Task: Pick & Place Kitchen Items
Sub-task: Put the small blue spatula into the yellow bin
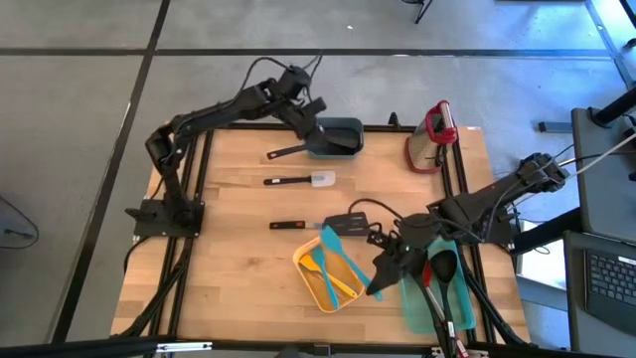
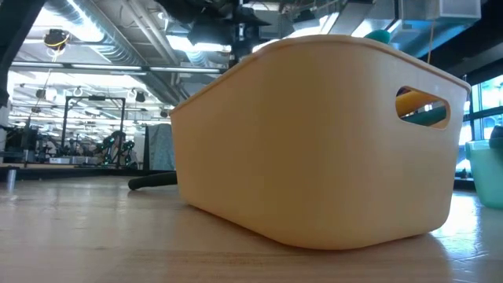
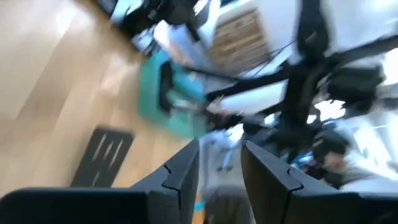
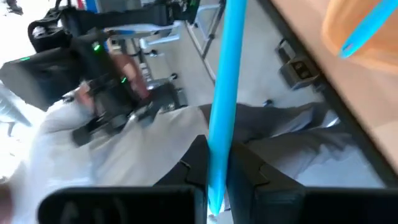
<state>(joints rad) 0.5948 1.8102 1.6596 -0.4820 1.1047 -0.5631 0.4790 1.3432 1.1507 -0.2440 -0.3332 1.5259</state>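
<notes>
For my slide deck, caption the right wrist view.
Right claw shut on a blue utensil handle beside the table edge.

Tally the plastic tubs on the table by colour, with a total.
Dark grey tub: 1
Yellow tub: 1
Teal tub: 1
Total: 3

bin: yellow | tray: teal | spatula handle: blue
</notes>
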